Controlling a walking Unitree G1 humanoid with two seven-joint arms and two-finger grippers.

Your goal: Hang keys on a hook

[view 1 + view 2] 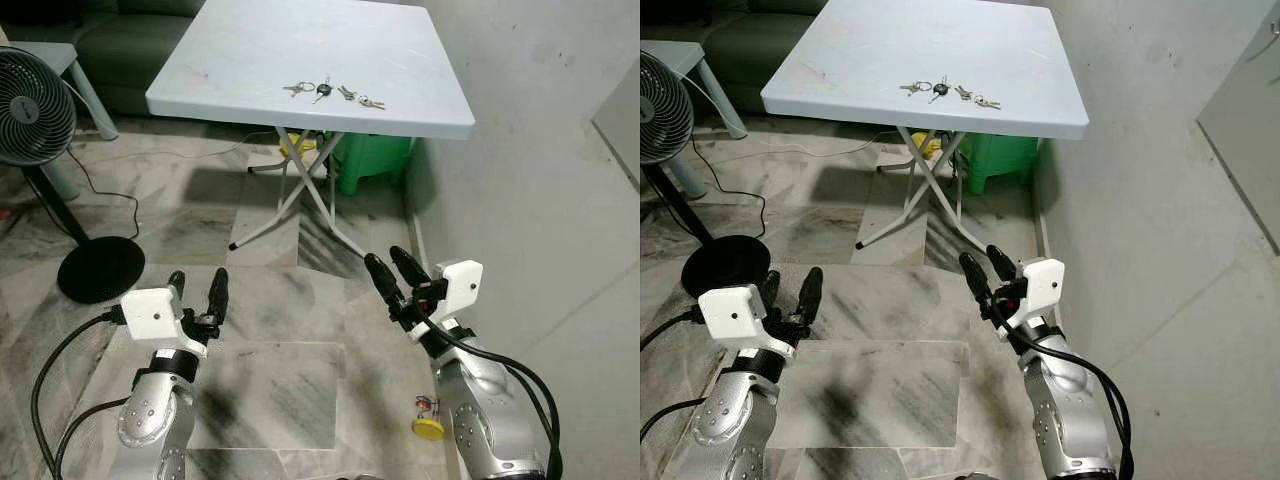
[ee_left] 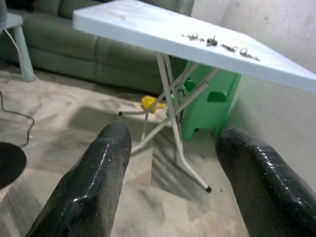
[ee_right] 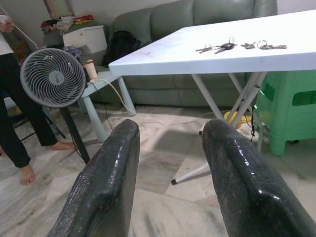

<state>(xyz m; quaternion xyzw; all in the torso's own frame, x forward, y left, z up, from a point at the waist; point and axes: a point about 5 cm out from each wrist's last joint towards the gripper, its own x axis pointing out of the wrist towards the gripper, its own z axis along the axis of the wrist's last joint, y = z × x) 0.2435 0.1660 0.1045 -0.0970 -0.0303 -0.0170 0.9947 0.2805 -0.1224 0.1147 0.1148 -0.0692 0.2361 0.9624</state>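
Several keys (image 1: 333,93) lie in a row near the front edge of a white folding table (image 1: 250,55); one has a black head (image 1: 322,90). They also appear as keys (image 3: 240,46) on the tabletop in the right wrist view. My left gripper (image 1: 197,288) is open, held at about table height well short of the table. My right gripper (image 1: 395,268) is open too, on the right near the wall, equally far from the keys. Both hold nothing.
A standing fan (image 1: 32,108) with its round base (image 1: 100,268) and cable is at the left. A green stool (image 1: 375,160) sits under the table, a sofa (image 3: 207,19) behind it. The wall (image 1: 540,150) runs on the right. A person's legs (image 3: 15,123) stand by the fan.
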